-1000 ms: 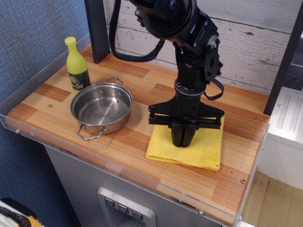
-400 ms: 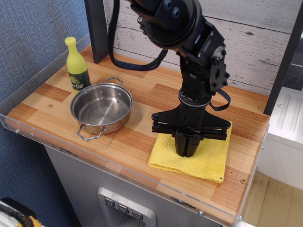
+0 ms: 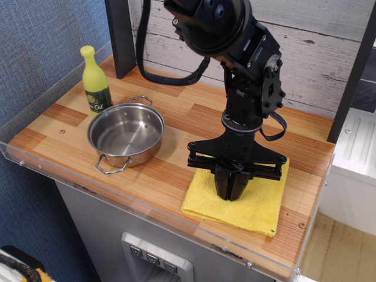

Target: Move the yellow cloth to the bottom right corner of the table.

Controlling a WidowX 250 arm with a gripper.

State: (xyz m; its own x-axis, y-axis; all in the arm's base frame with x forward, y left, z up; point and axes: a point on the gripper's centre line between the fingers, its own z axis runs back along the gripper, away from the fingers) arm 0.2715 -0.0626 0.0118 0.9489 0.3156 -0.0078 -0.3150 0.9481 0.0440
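The yellow cloth [image 3: 258, 205] lies flat on the striped wood table [image 3: 176, 111], near its front right corner. My black gripper [image 3: 233, 194] points straight down onto the middle of the cloth, fingers close together and pressed into it. The fingertips are dark and bunched, and they appear shut on the cloth. The arm rises behind it toward the back wall.
A steel pan [image 3: 126, 136] with two handles sits left of centre. A yellow-green oil bottle [image 3: 96, 83] stands at the back left. A clear acrylic rim [image 3: 147, 205] runs along the table's edges. A dark post [image 3: 121, 36] stands at the back.
The gripper and the yellow cloth have slid together toward the front right of the table. The pan and bottle have not moved.
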